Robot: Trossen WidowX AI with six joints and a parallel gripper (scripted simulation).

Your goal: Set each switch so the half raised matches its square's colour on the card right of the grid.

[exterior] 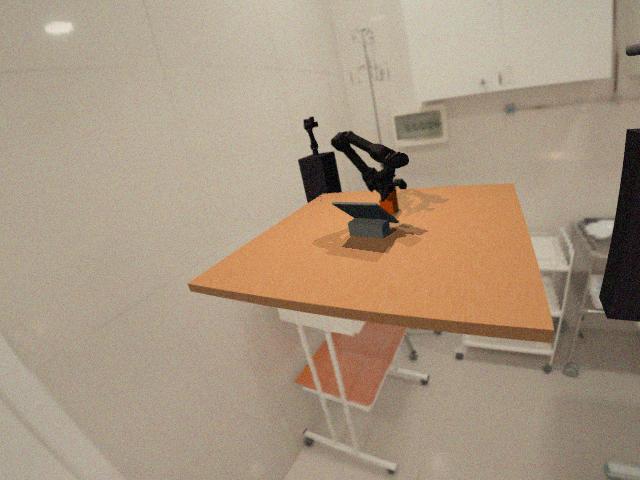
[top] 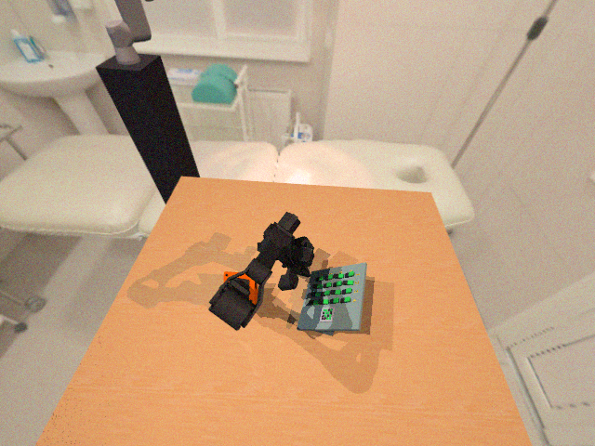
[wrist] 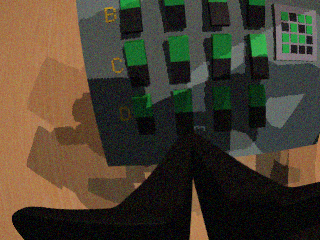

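The tilted grey-blue switch panel [top: 345, 321] [exterior: 360, 210] [wrist: 295, 117] carries a grid of green and dark grey rocker switches. The wrist view shows rows C and D whole and row B in part. The small card [top: 327, 314] [wrist: 295, 33], with mixed green and dark squares, lies to the right of the grid in the wrist view. My gripper [wrist: 189, 143] is shut and empty. Its tips appear just at the near end of the second row-D switch [wrist: 183, 104]; contact cannot be told. Row A is out of the wrist view, and which halves are raised is hard to tell.
The panel stands on a grey block [exterior: 368, 228] on the wooden table [top: 206, 379] [exterior: 454, 268]. The orange base plate [top: 253, 291] [exterior: 390, 203] is under the arm. Arm shadows fall across the panel and table.
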